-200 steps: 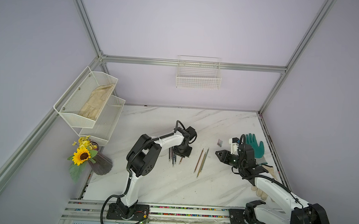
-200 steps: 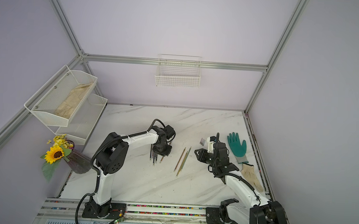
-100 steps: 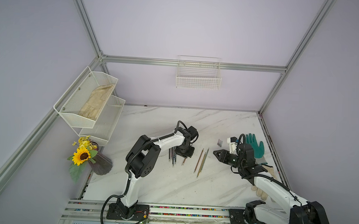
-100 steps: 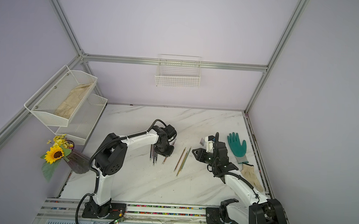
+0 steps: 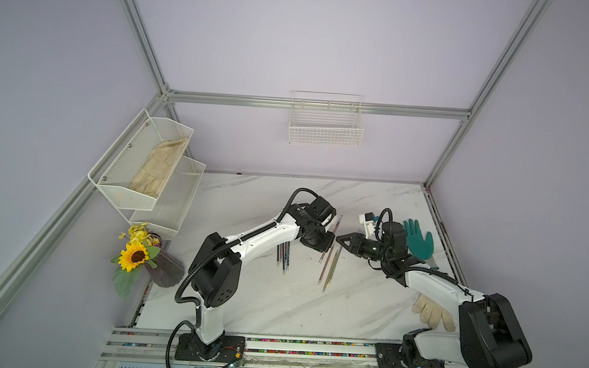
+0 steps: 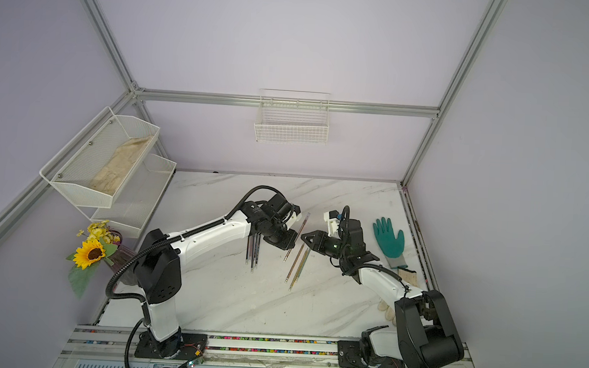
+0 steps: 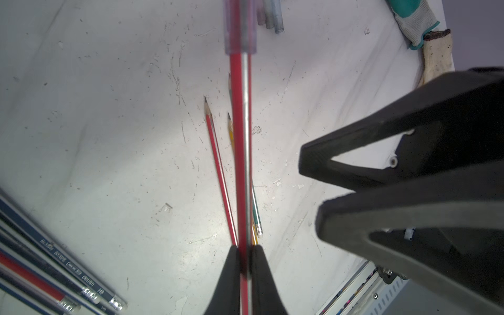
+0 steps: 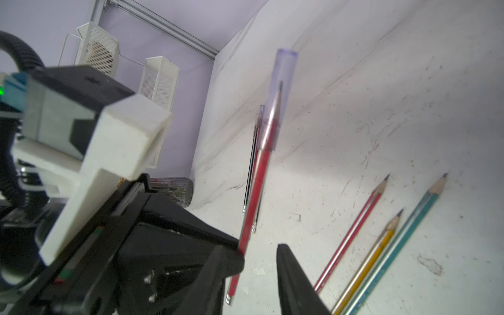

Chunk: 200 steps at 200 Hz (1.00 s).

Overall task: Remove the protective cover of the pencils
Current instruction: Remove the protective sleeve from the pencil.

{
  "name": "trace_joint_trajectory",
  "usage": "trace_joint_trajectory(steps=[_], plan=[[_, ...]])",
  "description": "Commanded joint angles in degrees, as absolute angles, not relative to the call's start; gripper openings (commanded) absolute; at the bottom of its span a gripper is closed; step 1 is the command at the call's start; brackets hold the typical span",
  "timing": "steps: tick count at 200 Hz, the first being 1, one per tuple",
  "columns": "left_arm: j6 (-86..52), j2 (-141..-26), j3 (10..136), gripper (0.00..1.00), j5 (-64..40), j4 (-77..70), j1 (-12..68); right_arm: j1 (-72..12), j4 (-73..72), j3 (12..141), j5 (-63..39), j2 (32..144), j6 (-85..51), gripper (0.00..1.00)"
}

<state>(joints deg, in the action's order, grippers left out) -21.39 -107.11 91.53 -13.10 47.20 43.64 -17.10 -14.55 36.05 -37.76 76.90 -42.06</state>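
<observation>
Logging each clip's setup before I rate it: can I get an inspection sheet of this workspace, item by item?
Surface: white marble-look table, scuffed, small flakes.
Job's things: red pencil held, clear cover on its tip; three bare pencils and a dark bundle lying flat.
Clutter: teal glove, cream glove, sunflower vase, loose covers.
Grippers: left gripper, jaws shut on red pencil; right gripper, jaws open, empty, beside it.
Cables: black hoses loop along both arms.
Surroundings: wire basket, mesh shelf, lilac walls.

three bare pencils [image 8: 351,234], one green glove [image 5: 419,243], one sunflower [image 5: 136,256].
</observation>
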Motion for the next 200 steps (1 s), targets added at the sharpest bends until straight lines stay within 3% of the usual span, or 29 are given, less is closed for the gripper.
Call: trace_joint_trajectory(steps=[1, 90, 150, 159, 177, 200], plan=[[-20.2, -105.1, 93.6, 0.09, -14.5, 45.6, 43.5, -17.4, -19.3, 38.0, -40.1, 78.2, -44.8, 0.35], [-19.6, -104.3, 93.8, 0.09, -15.7, 44.6, 43.9, -17.4, -20.2, 41.9, -40.0, 84.8, -45.8, 0.34], [-19.2, -104.1, 93.6, 0.09, -15.8, 44.4, 43.9, -17.5, -24.0, 41.6, -42.4, 87.2, -48.7, 0.08], [-19.1, -104.1, 93.6, 0.10, -15.8, 44.5, 43.9, -17.5, -24.4, 41.4, -42.5, 86.9, -49.3, 0.04], [-19.1, -104.1, 93.4, 0.25, -15.3, 44.4, 43.9, -17.6, -25.7, 41.0, -43.1, 86.6, -50.7, 0.03], [-19.0, -104.2, 93.2, 0.26, -14.9, 44.5, 43.9, -17.5, -28.6, 40.3, -44.5, 86.7, -53.7, 0.03]])
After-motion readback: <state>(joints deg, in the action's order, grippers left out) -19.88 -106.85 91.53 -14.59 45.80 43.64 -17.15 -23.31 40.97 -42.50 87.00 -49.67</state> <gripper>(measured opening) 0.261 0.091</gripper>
